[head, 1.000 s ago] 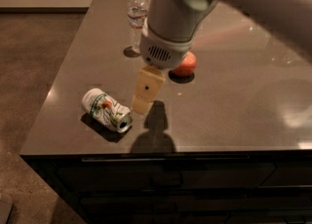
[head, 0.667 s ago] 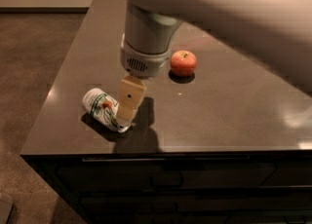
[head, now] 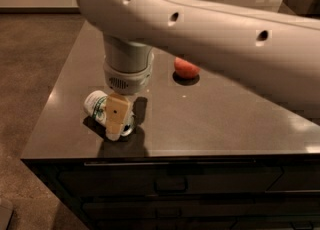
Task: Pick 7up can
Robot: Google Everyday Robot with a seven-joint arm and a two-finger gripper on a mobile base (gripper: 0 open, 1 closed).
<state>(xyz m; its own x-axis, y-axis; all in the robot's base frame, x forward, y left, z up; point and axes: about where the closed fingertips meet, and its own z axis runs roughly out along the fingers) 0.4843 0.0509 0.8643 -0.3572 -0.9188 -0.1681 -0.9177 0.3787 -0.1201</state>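
Observation:
The 7up can point(head: 98, 106) lies on its side near the front left corner of the dark table point(head: 220, 119). It is white-silver with green markings, and its middle is hidden. My gripper point(head: 118, 123) hangs straight down from the big white arm and sits right over the can's right end. One tan finger point(head: 118, 115) shows in front of the can and stops above the tabletop. The other finger is hidden behind it.
A red-orange apple point(head: 185, 68) sits further back on the table, partly hidden by my arm. The table's front edge and left edge are close to the can. Dark drawers point(head: 170, 184) run below the front edge. Brown floor lies to the left.
My arm has swung left and down over the table. The gripper has gone from beside the can to directly over its right end. The water bottle is now hidden behind the arm.

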